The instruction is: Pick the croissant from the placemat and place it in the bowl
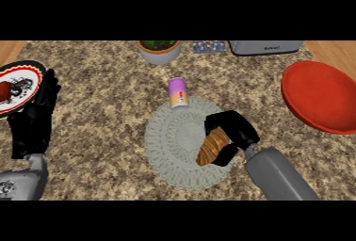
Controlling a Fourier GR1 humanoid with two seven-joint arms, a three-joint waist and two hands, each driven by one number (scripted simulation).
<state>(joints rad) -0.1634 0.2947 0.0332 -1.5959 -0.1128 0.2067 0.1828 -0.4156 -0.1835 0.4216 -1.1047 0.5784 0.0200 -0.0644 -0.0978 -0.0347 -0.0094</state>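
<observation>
**Right hand closes on the croissant at the placemat's right side**

The croissant [213, 147] lies on the round woven placemat [173, 141], toward its right edge, near the middle of the counter [104, 117]. The right hand [233, 129] comes in from the counter's near edge and curls around the pastry, fingers and thumb across its width, so the near end sticks out of the hand. The croissant seems to rest on the mat, not yet lifted, though the view from above makes that hard to judge.

The red bowl [323, 96] sits at the counter's right edge, well apart from the mat, which probably explains why the right arm does the work: the carry runs to its own side.

A small can [179, 92] lies on its side at the placemat's far edge, clear of that route. The left hand [35, 122] rests open near the left edge, beside a patterned plate [24, 75].
</observation>
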